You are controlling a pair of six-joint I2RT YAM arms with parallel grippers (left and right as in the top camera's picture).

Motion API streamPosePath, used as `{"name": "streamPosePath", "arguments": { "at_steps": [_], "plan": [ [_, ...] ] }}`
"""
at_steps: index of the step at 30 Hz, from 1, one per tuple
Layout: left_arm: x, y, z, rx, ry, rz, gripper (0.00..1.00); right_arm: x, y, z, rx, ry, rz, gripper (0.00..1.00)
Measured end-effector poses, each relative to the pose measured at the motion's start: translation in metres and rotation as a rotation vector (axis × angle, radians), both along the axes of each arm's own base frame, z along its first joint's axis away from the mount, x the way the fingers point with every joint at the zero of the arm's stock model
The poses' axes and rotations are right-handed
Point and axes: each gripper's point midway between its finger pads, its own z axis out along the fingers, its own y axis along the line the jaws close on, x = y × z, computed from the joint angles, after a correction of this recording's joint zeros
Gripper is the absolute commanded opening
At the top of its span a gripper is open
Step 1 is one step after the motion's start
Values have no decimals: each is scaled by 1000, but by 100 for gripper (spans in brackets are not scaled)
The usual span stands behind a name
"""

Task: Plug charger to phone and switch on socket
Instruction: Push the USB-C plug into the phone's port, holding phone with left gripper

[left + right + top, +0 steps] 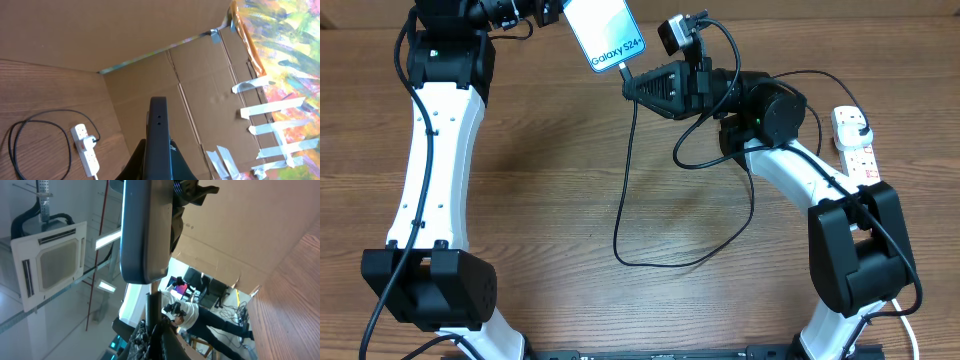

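Observation:
My left gripper (pixel 558 10) is shut on the phone (pixel 603 32) and holds it raised at the table's far edge, screen up. In the left wrist view the phone (pixel 159 132) is edge-on between the fingers (pixel 159 167). My right gripper (pixel 632 85) is shut on the charger's connector end (pixel 152 305), which meets the phone's bottom edge (pixel 145 230). I cannot tell how deep it sits. The black cable (pixel 620 230) hangs down, loops over the table and runs to a plug in the white socket strip (pixel 857 150), which also shows in the left wrist view (pixel 85 150).
The wooden table (pixel 540 180) lies under both arms. A cardboard wall (pixel 200 90) with tape strips stands behind the table. The right arm stands next to the socket strip.

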Motion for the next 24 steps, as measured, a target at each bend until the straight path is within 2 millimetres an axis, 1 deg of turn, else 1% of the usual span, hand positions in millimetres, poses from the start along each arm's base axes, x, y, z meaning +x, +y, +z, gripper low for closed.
{"name": "streamPosePath", "arguments": {
  "at_steps": [24],
  "plan": [
    [-1,0,0,-3,5,-7,5,1,-1,-1,-4,2,-2,4]
  ]
}}
